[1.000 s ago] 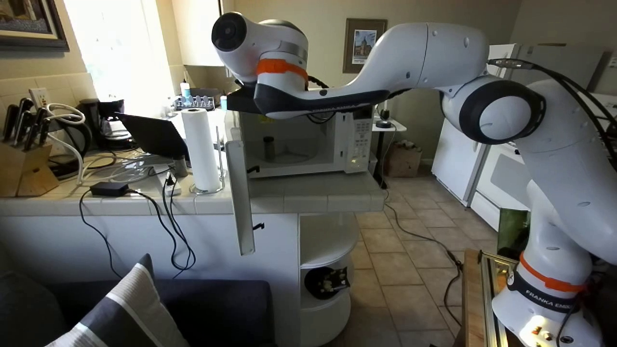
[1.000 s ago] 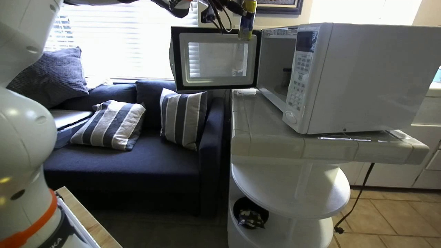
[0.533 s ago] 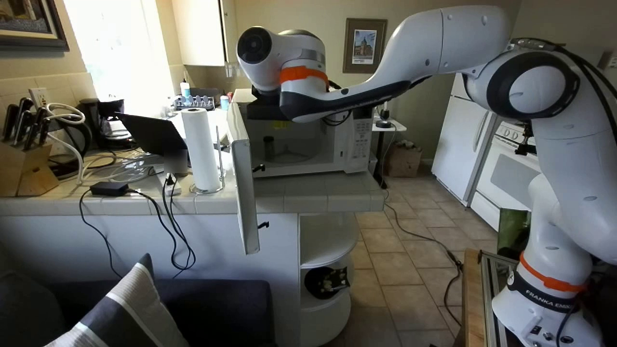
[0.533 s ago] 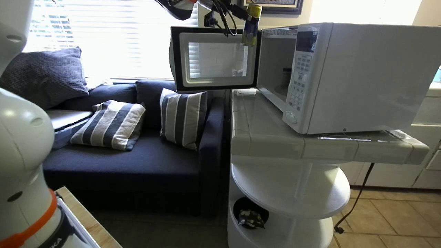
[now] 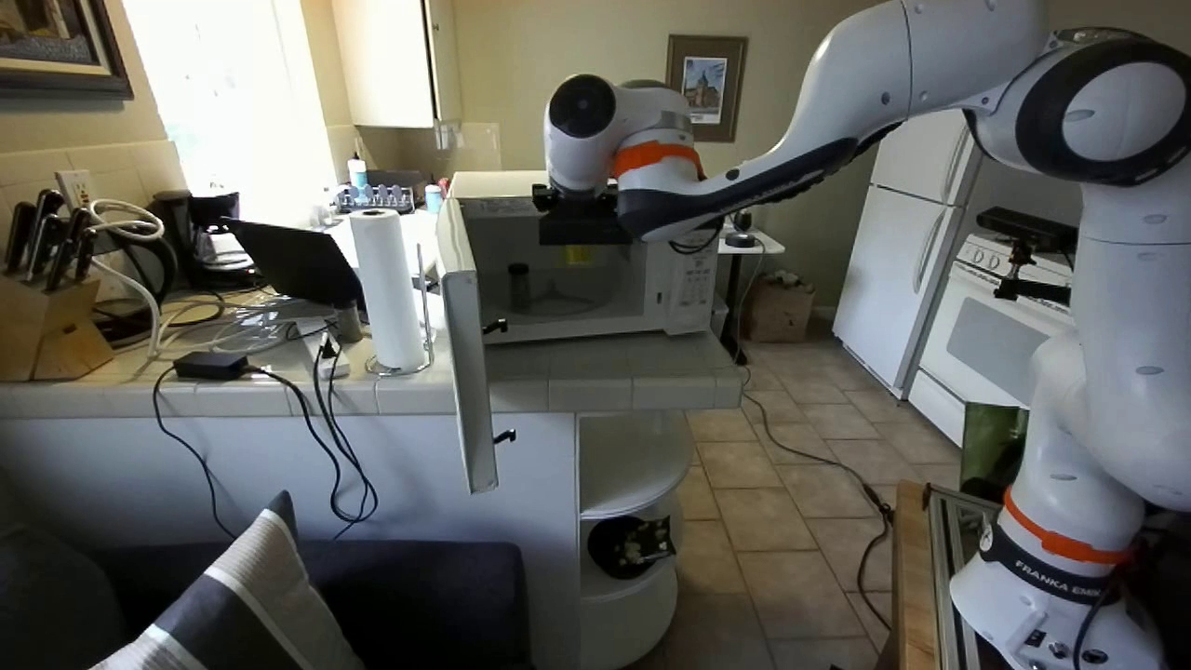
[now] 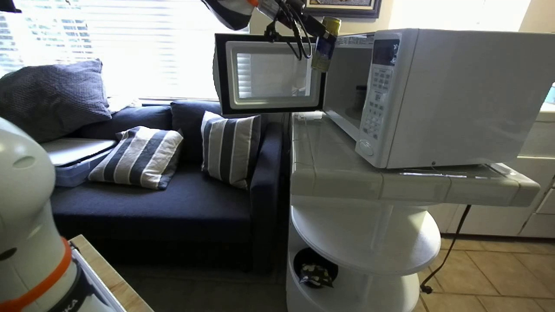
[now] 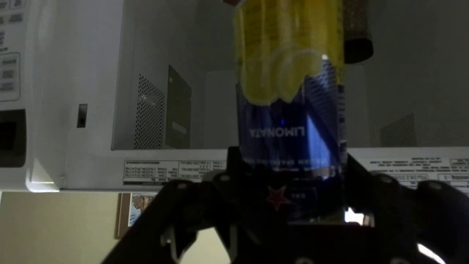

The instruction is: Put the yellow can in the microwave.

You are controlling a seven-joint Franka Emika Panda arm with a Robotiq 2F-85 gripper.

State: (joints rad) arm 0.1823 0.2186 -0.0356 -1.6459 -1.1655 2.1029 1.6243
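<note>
In the lower middle of the wrist view, the pincer (image 7: 291, 172) pinches the yellow can (image 7: 289, 110), jaws on either side of the can's dark blue part. In an exterior view the can hangs tilted at the upper middle — outside the microwave (image 6: 455, 95), in front of its opening, and overlapping the right edge of the open door (image 6: 273, 73). The microwave sits at upper right on the tiled surface (image 6: 334, 151). Inside it, in an exterior view, stands a dark-capped jar (image 5: 519, 287), left of centre. Farther left stand a paper-towel roll (image 5: 386, 288) and, at the frame's edge, a knife block (image 5: 51, 326).
</note>
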